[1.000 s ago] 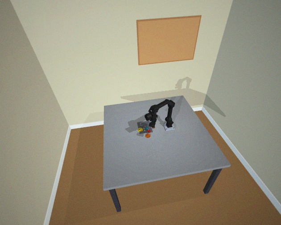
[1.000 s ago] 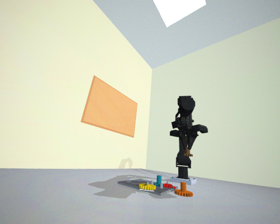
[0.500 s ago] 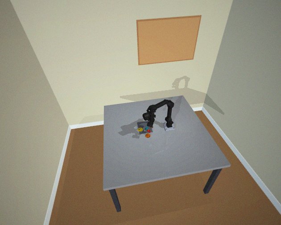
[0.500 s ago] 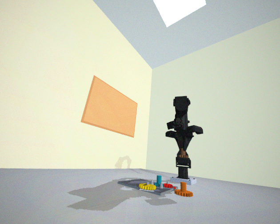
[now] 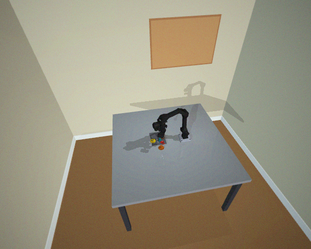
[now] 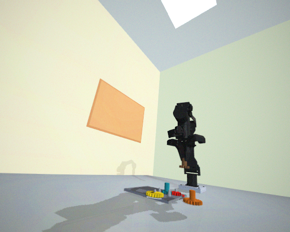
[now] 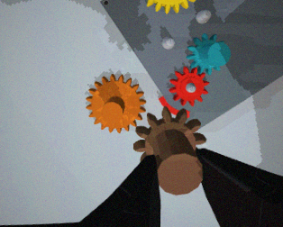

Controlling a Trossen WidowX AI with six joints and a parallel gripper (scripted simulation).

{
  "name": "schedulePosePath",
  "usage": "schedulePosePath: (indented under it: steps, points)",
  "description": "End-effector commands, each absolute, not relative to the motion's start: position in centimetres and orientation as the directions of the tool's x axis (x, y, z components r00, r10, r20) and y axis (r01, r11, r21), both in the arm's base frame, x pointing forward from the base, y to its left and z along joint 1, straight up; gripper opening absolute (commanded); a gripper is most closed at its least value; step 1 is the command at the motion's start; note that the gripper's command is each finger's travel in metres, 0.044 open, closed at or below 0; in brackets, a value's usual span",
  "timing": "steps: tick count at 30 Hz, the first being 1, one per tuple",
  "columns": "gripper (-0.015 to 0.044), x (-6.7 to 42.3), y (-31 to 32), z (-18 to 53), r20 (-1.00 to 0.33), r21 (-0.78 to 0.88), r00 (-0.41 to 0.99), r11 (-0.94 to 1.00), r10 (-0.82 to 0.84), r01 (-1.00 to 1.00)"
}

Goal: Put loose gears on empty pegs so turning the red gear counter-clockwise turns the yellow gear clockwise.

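My gripper is shut on the handle of a brown gear, held well above the table. In the wrist view the grey board lies beyond it. The red gear sits on a board peg. A teal gear is on the board beside the red gear; they look meshed. The yellow gear is partly cut off in the wrist view. Two bare pegs stand between yellow and teal. An orange gear stands on the table.
The orange gear is just off the board's edge, near the red arrow. The arm's white base plate is on the grey table. The arm's shadow falls over part of the board and table.
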State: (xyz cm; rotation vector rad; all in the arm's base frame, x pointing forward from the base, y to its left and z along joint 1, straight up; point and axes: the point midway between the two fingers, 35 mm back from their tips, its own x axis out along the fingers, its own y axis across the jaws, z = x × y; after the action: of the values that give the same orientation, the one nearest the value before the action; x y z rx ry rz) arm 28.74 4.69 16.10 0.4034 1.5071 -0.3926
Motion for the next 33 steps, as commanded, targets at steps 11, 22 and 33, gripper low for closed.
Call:
schedulePosePath:
  steps: [11,22,33]
  points:
    - [0.0000,30.6,1.8,14.2,-1.000,0.017,0.027,0.876,0.004,0.481]
    - [0.0000,31.9,-0.7,12.7,-1.000,0.012,0.028,0.875,-0.002,0.484]
    - [0.0000,32.9,-3.3,11.1,-1.000,0.008,0.024,0.875,-0.005,0.484]
